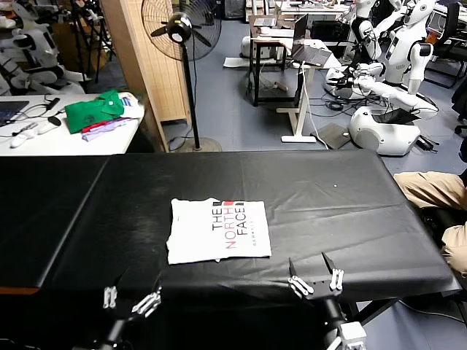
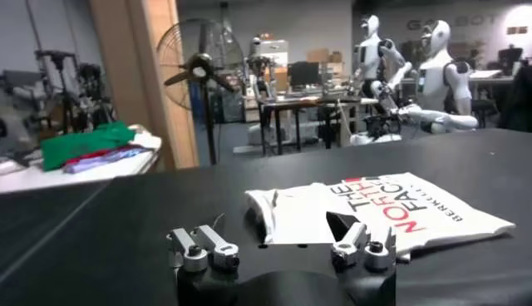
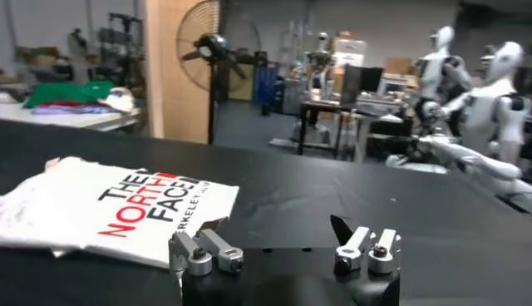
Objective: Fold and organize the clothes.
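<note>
The clothes are one white T-shirt with black and red "THE NORTH FACE" lettering, lying folded into a flat rectangle on the black table. It also shows in the left wrist view as the T-shirt and in the right wrist view as the T-shirt. My left gripper hangs open at the table's front edge, left of the shirt, with nothing between its fingers. My right gripper is open and empty at the front edge, right of the shirt.
A white side table at the back left carries a green garment and a purple cloth. A standing fan and a wooden pillar rise behind the table. Other robots stand at the back right.
</note>
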Controlling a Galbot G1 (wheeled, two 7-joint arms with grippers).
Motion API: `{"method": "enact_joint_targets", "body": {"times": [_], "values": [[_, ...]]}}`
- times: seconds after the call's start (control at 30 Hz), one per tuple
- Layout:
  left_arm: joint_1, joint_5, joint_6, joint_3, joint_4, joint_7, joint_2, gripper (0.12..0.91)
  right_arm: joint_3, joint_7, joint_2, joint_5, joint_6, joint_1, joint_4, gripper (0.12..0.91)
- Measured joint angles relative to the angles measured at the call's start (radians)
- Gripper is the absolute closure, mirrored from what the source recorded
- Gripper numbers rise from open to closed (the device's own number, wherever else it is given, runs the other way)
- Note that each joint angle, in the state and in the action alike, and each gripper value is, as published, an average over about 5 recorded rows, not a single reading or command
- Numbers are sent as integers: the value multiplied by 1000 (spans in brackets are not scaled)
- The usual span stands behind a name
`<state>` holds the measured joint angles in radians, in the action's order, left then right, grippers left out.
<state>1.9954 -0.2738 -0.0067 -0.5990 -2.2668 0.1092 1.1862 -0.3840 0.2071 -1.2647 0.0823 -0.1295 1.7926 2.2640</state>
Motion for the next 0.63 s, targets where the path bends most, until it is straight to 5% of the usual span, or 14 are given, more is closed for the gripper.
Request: {"method": "enact_joint_targets", "body": {"times": [0.27, 0.63], "values": [[85, -73, 137, -65, -46, 43, 4, 232, -1, 70, 2, -33, -61, 126, 66, 227], [116, -68, 168, -84, -73, 37, 5, 232, 1, 100, 6, -30, -121, 196, 107, 227]]}}
